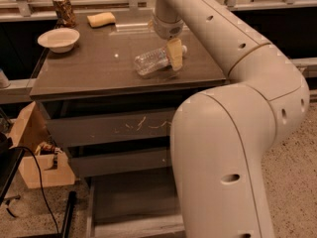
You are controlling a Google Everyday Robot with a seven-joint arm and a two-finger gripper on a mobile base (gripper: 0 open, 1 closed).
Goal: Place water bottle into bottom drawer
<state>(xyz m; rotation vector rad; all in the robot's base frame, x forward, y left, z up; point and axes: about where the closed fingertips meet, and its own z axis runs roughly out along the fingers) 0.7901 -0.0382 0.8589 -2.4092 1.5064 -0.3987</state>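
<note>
The water bottle (150, 61) lies on its side on the cabinet top (99, 68), cap pointing right. My gripper (174, 54) reaches down from above and sits at the bottle's neck end, its pale yellow tip crossing in front of the neck. The bottle rests on the top. The bottom drawer (131, 202) is pulled out below, low in view, its tray partly hidden by my arm.
A white bowl (58, 38), a patterned can (64, 11) and a yellow sponge (101, 19) sit at the back left of the top. The scratched top drawer front (124, 127) and plain middle drawer (119, 162) are closed. A cardboard box (32, 155) and cable stand on the floor at the left.
</note>
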